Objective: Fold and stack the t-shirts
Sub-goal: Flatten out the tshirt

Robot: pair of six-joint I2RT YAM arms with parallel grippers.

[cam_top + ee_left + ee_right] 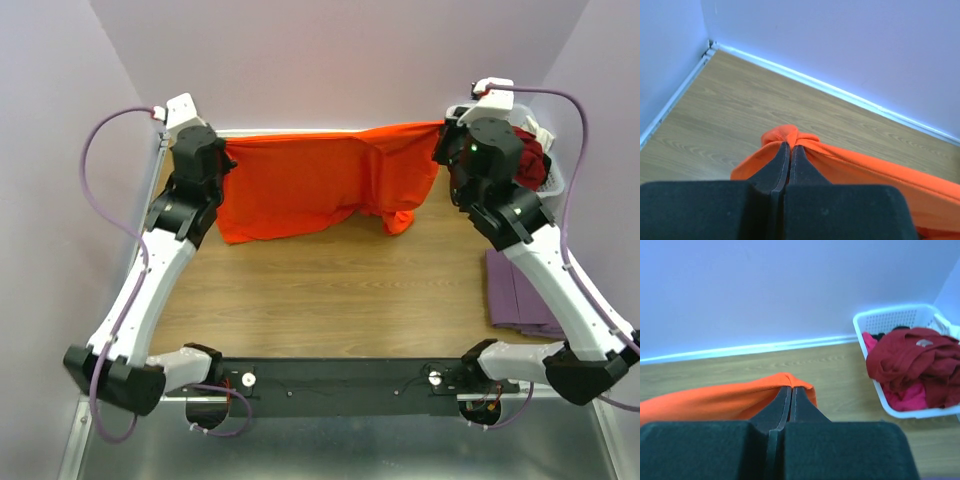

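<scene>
Cloth is stretching across the far side of the table [330, 290]: the orange t-shirt [300, 185], with the left gripper [790, 147] pinching its left corner and the right gripper [791, 389] pinching its right corner. A dark red t-shirt [912, 357] is lying in the basket [890, 315] far right.
</scene>
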